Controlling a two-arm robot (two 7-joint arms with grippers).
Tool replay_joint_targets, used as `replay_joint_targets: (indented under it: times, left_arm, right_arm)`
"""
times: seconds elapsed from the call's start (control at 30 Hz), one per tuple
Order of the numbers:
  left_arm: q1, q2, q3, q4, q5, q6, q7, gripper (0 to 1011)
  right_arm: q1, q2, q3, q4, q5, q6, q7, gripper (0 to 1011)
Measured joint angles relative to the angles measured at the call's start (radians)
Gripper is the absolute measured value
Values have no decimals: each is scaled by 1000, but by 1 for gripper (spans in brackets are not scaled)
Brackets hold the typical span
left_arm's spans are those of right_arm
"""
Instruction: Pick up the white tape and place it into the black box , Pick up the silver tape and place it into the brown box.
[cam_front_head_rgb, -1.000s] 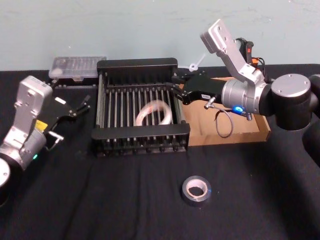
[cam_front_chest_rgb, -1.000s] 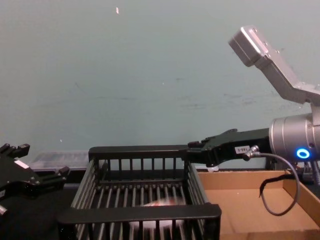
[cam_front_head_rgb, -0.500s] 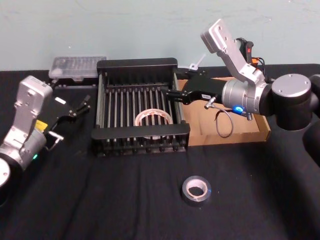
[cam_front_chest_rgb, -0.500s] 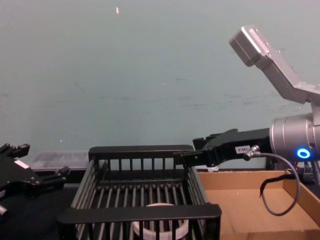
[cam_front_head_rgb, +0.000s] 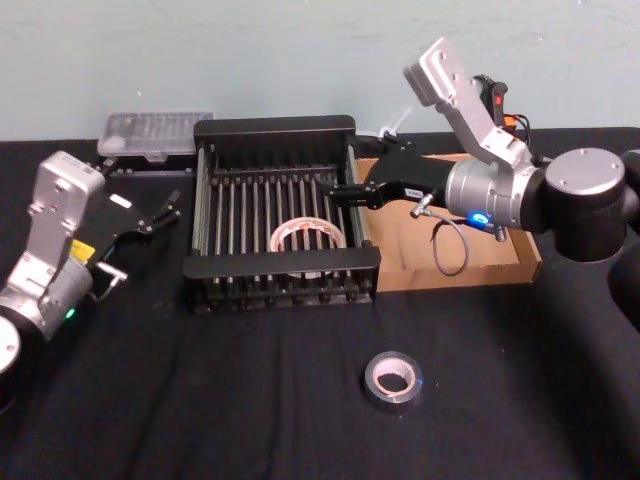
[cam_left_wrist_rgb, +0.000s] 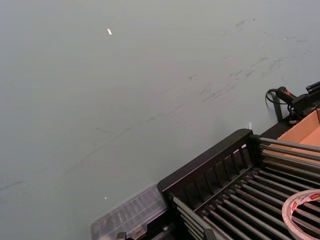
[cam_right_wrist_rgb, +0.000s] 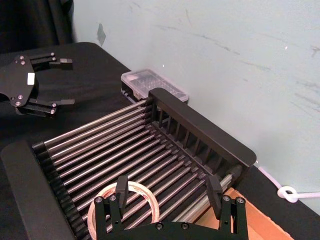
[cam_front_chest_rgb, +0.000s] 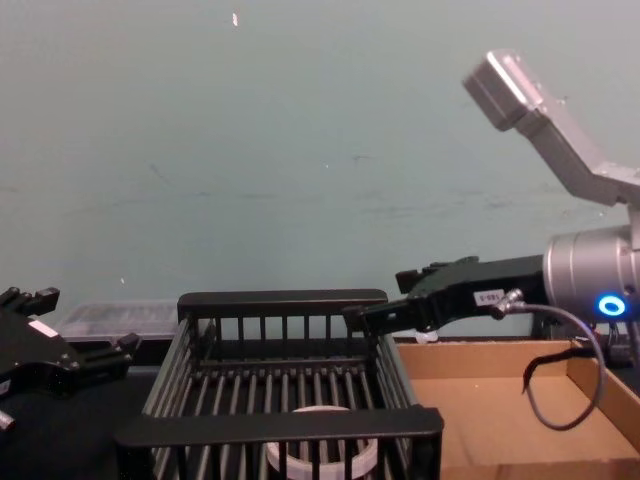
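The white tape (cam_front_head_rgb: 307, 236) lies flat on the slatted floor of the black box (cam_front_head_rgb: 272, 128), toward its front right; it also shows as white tape (cam_front_chest_rgb: 318, 461) and white tape (cam_left_wrist_rgb: 306, 209). My right gripper (cam_front_head_rgb: 340, 194) hovers open just over the crate's right rim, nothing between its fingers (cam_right_wrist_rgb: 121, 187), with the white tape (cam_right_wrist_rgb: 148, 193) below. The silver tape (cam_front_head_rgb: 392, 380) sits on the black cloth in front, apart from both grippers. The brown box (cam_front_head_rgb: 500, 262) stands right of the crate. My left gripper (cam_front_head_rgb: 158, 214) rests open at the left.
A clear plastic case (cam_front_head_rgb: 155, 133) lies behind the crate's left corner. A dark cable loop (cam_front_head_rgb: 448, 250) hangs from my right wrist over the brown box. A white cord (cam_front_head_rgb: 392, 124) runs along the back wall. Open black cloth lies all around the silver roll.
The white tape fell from my right gripper and settled flat in the black crate. The right gripper's fingers spread wide. The left arm stayed put.
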Motion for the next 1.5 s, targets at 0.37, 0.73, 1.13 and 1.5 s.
replay_joint_targets:
  times: [0.37,0.73,1.13,1.5]
  left_arm:
    - [0,0,0,0,0,0,0,1001]
    - [0,0,0,0,0,0,0,1001]
    - [0,0,0,0,0,0,0,1001]
    - [0,0,0,0,0,0,0,1001]
  right_arm:
    - [-67,61,55,-125,39,54,-23,1002]
    - [-163,179,99,-301,74,122,-36,1003]
    - [-278,308,110,-449,117,212,-27,1002]
    - [-356,365,99,-502,168,245,-16,1002]
